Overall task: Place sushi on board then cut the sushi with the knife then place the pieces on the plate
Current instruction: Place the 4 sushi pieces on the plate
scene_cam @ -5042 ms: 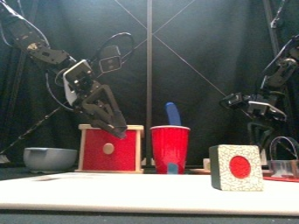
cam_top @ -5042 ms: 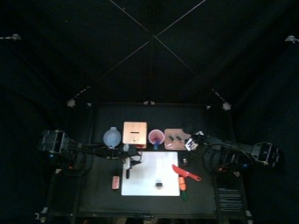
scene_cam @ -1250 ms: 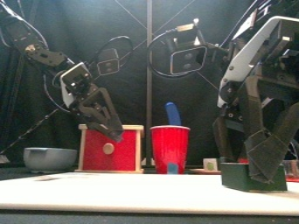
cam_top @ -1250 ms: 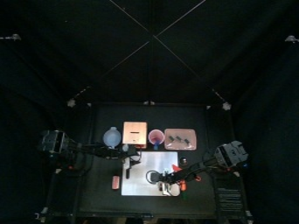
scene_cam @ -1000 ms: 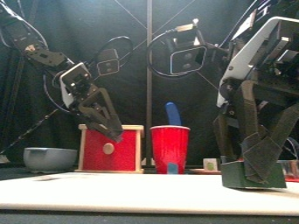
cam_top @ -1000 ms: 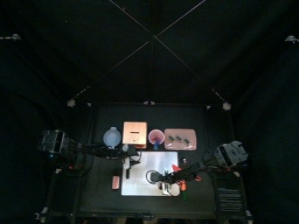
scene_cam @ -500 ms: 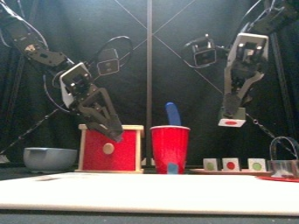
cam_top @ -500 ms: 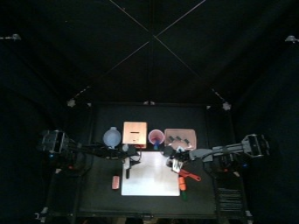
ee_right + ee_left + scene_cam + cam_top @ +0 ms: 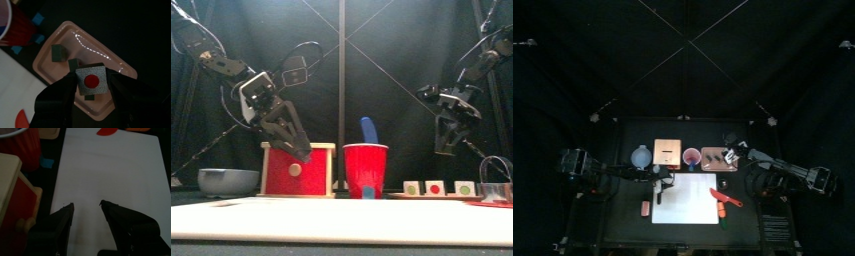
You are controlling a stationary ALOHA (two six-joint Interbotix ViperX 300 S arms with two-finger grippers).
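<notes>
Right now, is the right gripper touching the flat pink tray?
Apart. In the front view the right gripper hangs well above the flat pink tray, black curtain between them. The right wrist view shows it holding a sushi piece with a red dot.

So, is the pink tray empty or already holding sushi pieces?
Holding some: three sushi pieces sit on the pink tray in the front view.

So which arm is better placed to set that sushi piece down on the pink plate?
The right. The right claw holds the sushi piece above the pink plate, so it probably only needs to lower and let go. The left claw hangs open over the white board.
</notes>
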